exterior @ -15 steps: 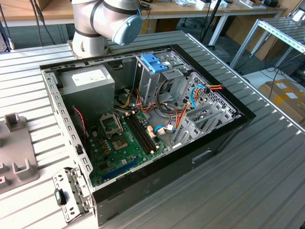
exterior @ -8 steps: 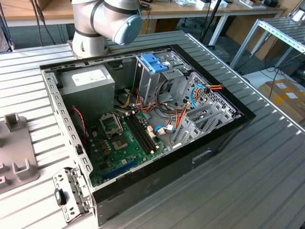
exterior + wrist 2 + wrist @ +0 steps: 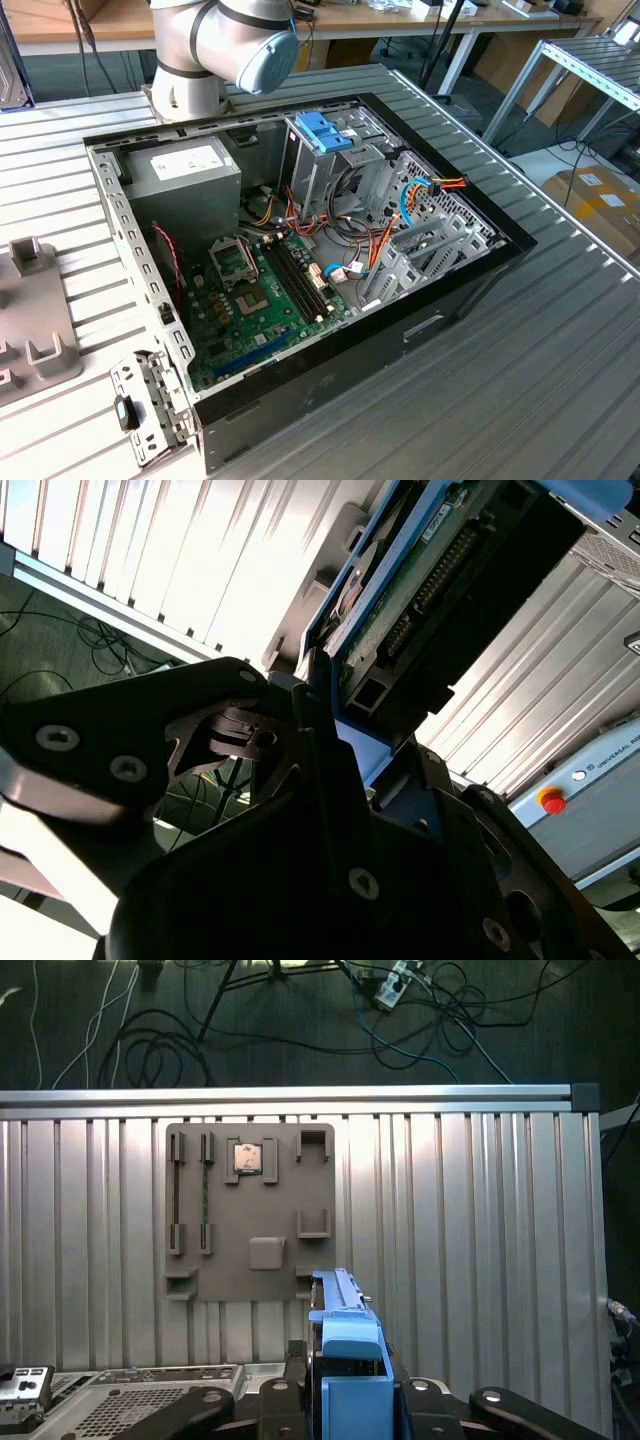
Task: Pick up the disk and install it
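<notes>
1. Disk point(image 3: 346, 1355): in the first wrist view I see it edge-on, blue carrier upright, above the ribbed worktop point(image 3: 480, 1240).
2. Gripper point(image 3: 330, 715): closed on the disk, jaws pressing both sides.
3. Second wrist view adds the disk's circuit-board face and connector row.
4. First wrist view adds a grey fixture plate point(image 3: 250, 1210) flat on the worktop.
5. Exterior view adds the open computer case point(image 3: 420, 325), with a blue clip point(image 3: 322, 130) atop its drive cage point(image 3: 300, 170).

disk point(image 3: 350, 1360): blue frame | table point(image 3: 480, 1240): ribbed silver | tray point(image 3: 250, 1210): grey
</notes>
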{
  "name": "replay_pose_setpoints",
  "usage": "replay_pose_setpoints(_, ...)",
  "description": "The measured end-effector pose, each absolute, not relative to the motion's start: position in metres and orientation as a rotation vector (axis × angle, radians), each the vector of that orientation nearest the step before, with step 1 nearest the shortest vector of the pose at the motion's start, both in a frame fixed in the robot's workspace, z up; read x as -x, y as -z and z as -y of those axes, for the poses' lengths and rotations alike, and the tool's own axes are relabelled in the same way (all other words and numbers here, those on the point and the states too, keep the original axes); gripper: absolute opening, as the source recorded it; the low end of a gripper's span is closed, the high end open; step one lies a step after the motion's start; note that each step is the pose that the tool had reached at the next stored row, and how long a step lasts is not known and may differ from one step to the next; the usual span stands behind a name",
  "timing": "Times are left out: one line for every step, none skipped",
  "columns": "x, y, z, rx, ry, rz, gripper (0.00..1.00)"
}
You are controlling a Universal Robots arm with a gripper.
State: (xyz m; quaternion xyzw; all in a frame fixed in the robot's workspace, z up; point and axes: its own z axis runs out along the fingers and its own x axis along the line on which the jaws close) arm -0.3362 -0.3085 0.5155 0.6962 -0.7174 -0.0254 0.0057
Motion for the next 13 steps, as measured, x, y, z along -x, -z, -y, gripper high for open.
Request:
replay_pose_setpoints(0.3355, -0.5155, 0.3085, -2.179, 0.079, 2.246, 0.37)
replay_pose_setpoints(0.335, -0.5155, 0.3085, -2.179, 0.079, 2.246, 0.37)
replay_pose_setpoints(0.3343, -0.5154, 0.3085, -2.179, 0.079, 2.246, 0.37)
replay_pose_setpoints(0.3337, -0.5155, 0.3085, -2.179, 0.079, 2.246, 0.37)
replay_pose_setpoints(0.3325, -0.5155, 0.3085, -2.179, 0.079, 2.246, 0.37)
replay_pose_setpoints(0.332, -0.5155, 0.3086, -2.179, 0.079, 2.246, 0.37)
replay_pose_setpoints(0.3313, -0.5155, 0.3085, -2.179, 0.079, 2.246, 0.37)
replay_pose_setpoints(0.3306, -0.5155, 0.3085, -2.179, 0.079, 2.246, 0.37)
replay_pose_setpoints(0.33, -0.5155, 0.3086, -2.179, 0.079, 2.246, 0.37)
replay_pose_setpoints(0.3289, -0.5155, 0.3086, -2.179, 0.079, 2.246, 0.37)
replay_pose_setpoints(0.3282, -0.5155, 0.3085, -2.179, 0.079, 2.246, 0.37)
replay_pose_setpoints(0.3275, -0.5155, 0.3086, -2.179, 0.079, 2.246, 0.37)
replay_pose_setpoints(0.3265, -0.5155, 0.3085, -2.179, 0.079, 2.246, 0.37)
